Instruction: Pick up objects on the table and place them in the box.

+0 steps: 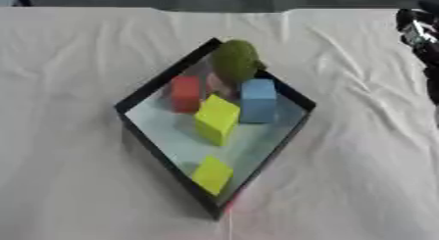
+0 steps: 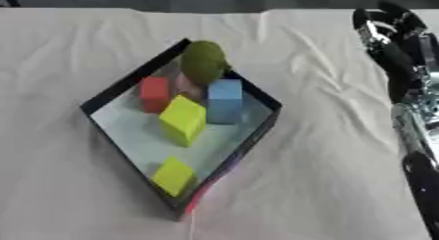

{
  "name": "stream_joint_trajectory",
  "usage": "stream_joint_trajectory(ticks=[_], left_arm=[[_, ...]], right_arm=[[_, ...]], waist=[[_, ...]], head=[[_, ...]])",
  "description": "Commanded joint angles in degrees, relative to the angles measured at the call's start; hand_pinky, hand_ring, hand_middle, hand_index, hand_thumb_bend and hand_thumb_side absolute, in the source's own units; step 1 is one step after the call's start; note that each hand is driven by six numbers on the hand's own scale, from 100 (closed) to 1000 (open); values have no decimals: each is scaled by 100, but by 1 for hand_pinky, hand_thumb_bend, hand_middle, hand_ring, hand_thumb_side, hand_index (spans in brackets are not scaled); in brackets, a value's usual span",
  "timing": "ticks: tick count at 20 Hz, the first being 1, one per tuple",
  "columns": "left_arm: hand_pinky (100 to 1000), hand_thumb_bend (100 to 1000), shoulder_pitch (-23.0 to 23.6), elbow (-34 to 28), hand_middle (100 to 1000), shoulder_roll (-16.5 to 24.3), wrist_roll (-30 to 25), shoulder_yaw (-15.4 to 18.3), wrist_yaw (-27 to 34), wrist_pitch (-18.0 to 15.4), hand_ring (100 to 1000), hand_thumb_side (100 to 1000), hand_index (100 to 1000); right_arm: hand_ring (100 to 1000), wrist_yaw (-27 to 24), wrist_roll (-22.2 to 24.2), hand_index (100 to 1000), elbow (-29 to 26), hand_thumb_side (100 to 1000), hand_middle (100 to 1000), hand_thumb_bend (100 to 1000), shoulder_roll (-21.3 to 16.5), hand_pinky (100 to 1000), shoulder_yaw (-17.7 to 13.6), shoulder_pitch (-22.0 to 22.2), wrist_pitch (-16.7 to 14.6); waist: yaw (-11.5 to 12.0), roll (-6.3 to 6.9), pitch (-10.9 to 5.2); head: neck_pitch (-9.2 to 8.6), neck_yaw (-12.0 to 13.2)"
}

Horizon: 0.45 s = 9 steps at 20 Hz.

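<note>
A white cloth covers the tabletop (image 1: 77, 62), and no loose items are seen on it outside the box. The box (image 1: 137, 99), black-walled with a pale floor, is set corner-on near the middle. Within it, from left to right: a red block (image 1: 184, 93) upright by the left wall; a small yellow block (image 1: 212, 174) near the nearest corner; a larger yellow block (image 1: 216, 119) at the centre, tilted; a pinkish piece (image 1: 219, 84), partly hidden, behind it; a green rounded fruit-like item (image 1: 235, 61) against the far corner; a blue block (image 1: 258, 100) upright just beside the right wall. The task is judged complete or nearly so.

The blocks are judged light, stiff and flat-sided, best taken across opposite faces. The green item is judged rough but liable to roll; a hold around its middle is advised.

At the right edge, the right robot hand (image 2: 383, 26) is raised clear of the box; nothing is seen in it, and its fingers are open. The left robot hand is not in view.
</note>
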Motion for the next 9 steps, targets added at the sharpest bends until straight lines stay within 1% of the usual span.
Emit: stream_joint_trajectory(ticks=[1,4,9], left_arm=[[792,276,268,-7,782,-11,345,189,305,-248,831,625,874],[785,274,556,141,786,-238,364,239,296,-421,823,652,868],[788,250,661,376,812,-484,369,273,334,-686,839,678,869]], right_arm=[[781,34,-70,852,-141,357,751,365,-79,884,-68,-55,-68],[782,71,-117,851,-137,369,752,346,-31,887,-79,-64,-101],[784,206,-170,850,-84,387,756,318,108,885,-77,-98,-143]], waist=[[-8,-71,-214],[-14,-82,-200],[-31,-85,-165]], head=[[-19,-35],[-41,-55],[-94,-53]])
